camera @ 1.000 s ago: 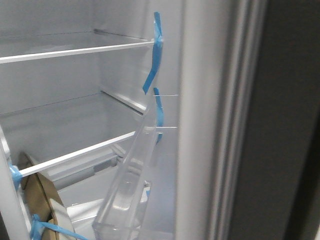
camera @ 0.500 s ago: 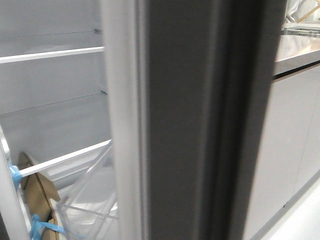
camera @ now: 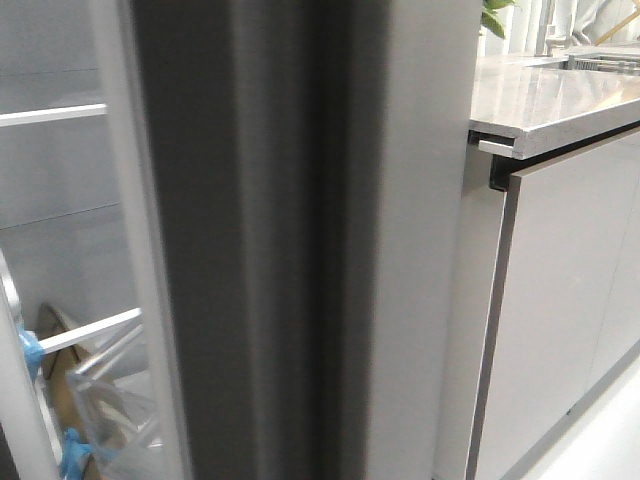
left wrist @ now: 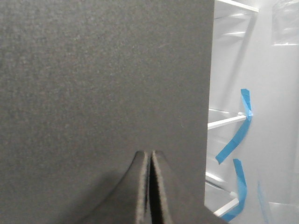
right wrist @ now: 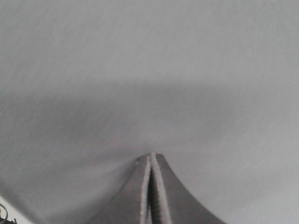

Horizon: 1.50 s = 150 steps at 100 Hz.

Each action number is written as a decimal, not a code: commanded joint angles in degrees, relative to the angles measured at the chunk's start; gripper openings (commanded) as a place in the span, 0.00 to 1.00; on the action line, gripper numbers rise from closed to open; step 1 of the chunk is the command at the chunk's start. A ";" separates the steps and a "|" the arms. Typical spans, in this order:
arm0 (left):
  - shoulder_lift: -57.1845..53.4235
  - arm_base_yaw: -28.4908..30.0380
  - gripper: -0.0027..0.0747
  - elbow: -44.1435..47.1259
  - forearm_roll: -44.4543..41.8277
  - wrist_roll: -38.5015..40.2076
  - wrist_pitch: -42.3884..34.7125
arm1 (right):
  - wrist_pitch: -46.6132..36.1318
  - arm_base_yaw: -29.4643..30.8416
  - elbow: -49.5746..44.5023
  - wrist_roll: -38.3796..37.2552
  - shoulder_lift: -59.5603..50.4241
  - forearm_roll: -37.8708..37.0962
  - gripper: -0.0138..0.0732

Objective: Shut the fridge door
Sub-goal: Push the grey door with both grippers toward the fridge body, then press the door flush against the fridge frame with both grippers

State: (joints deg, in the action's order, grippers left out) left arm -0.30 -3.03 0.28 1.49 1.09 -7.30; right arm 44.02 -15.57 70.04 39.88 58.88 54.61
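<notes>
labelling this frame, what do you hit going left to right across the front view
fridge shelves and blue tape → fridge door, seen almost edge-on → pale cabinet front under the countertop

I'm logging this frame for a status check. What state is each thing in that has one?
fridge door: partly open, fridge interior showing beside it.
left hand: shut, holding nothing, at the door's dark outer face.
right hand: shut, holding nothing, close to a plain grey surface.
cabinet front: closed under the countertop.
</notes>
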 commanded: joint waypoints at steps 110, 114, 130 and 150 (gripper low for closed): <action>-0.59 0.30 0.01 2.01 0.23 0.25 -4.16 | -3.52 -8.20 23.24 18.57 22.92 2.64 0.11; -0.59 0.30 0.01 2.01 0.23 0.25 -4.16 | -3.52 -8.35 24.20 18.57 24.03 2.64 0.11; -0.59 0.30 0.01 2.01 0.23 0.25 -4.16 | -3.81 -9.64 28.74 18.84 28.39 1.92 0.11; -0.59 0.30 0.01 2.01 0.23 0.25 -4.16 | -5.02 -12.36 33.70 18.84 33.52 0.23 0.11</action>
State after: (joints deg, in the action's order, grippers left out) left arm -0.30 -3.03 0.28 1.49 1.09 -7.30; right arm 48.66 -26.21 100.34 57.84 90.43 51.01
